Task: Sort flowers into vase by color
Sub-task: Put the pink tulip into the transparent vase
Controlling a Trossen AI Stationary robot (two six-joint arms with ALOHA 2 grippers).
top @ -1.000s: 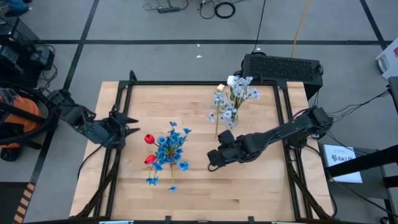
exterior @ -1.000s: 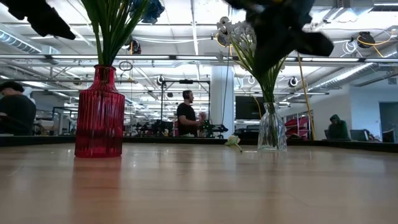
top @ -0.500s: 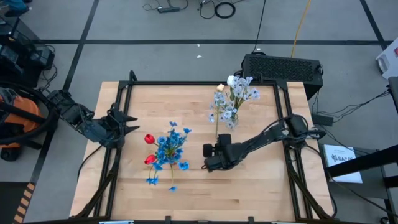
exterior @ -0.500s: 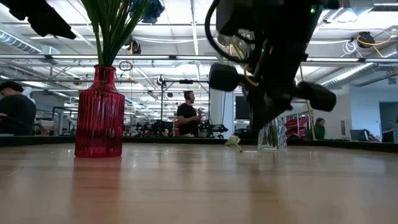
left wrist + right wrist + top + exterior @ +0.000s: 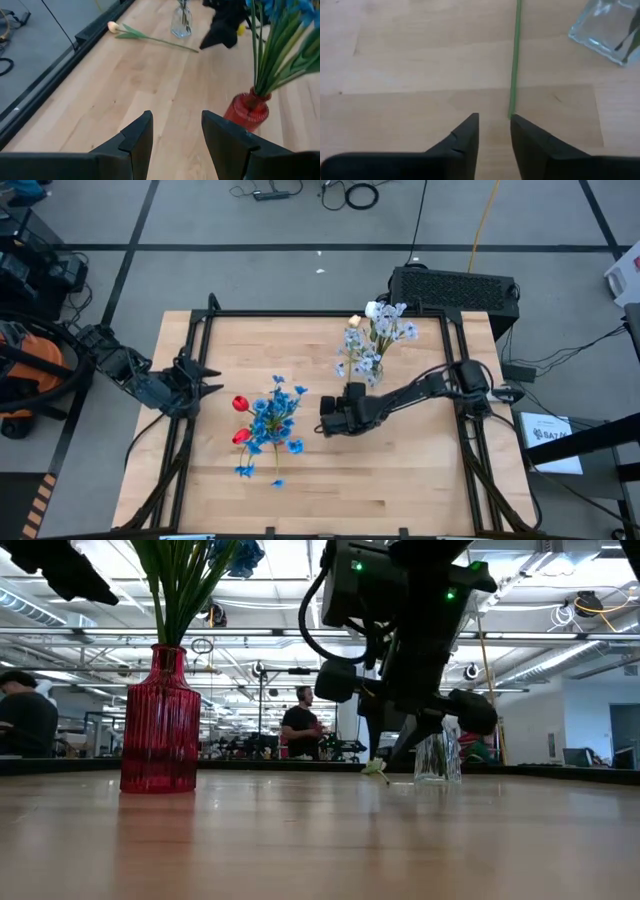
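While the left gripper [image 5: 205, 380] waits at the wooden tabletop's [image 5: 400, 480] edge with fingers parted and empty, the right gripper [image 5: 324, 417] sits low at the end of a cream tulip's [image 5: 114, 26] thin green stem, fingers slightly apart, holding nothing. Ribbed red vase [image 5: 158, 725] holds blue clusters [image 5: 274, 418]; clear glass vase [image 5: 437, 754] is partly hidden.

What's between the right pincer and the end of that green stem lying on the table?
Only bare wood. In the right wrist view the right pincer is open, and the stem ends just ahead of its fingertips, with only a strip of table between.
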